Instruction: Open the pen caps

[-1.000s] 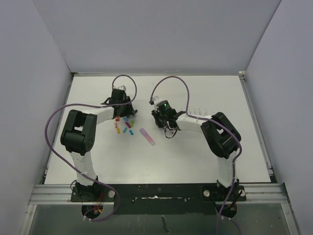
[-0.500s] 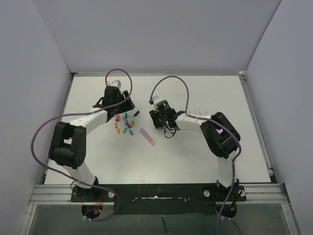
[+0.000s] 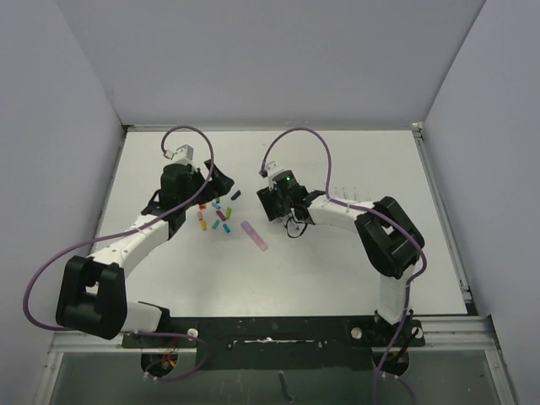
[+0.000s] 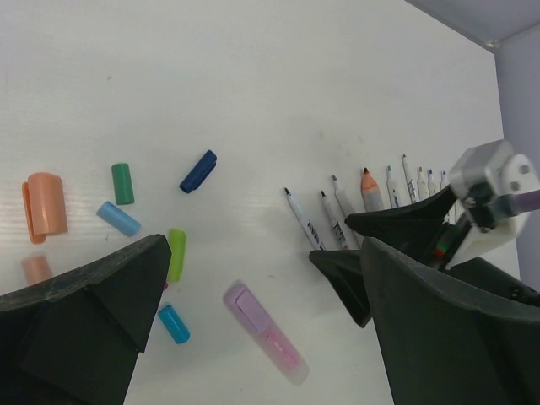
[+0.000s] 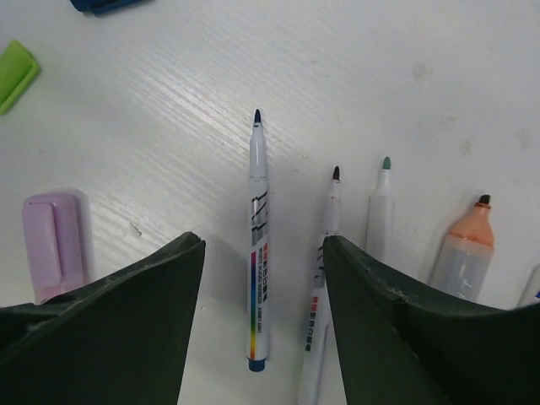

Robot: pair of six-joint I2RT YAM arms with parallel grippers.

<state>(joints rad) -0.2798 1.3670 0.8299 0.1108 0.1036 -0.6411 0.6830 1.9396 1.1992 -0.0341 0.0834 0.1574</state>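
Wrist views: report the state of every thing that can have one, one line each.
pens: uncapped, tips bare, lying in a row on the table
pen caps: off the pens, scattered loose on the table
highlighter: lying flat, cap looks still on
left end effector: open, empty
right end effector: open, over one pen, gripping nothing

Bright, even overhead light; soft faint shadows; wrist views sharp; no glare, little edge distortion
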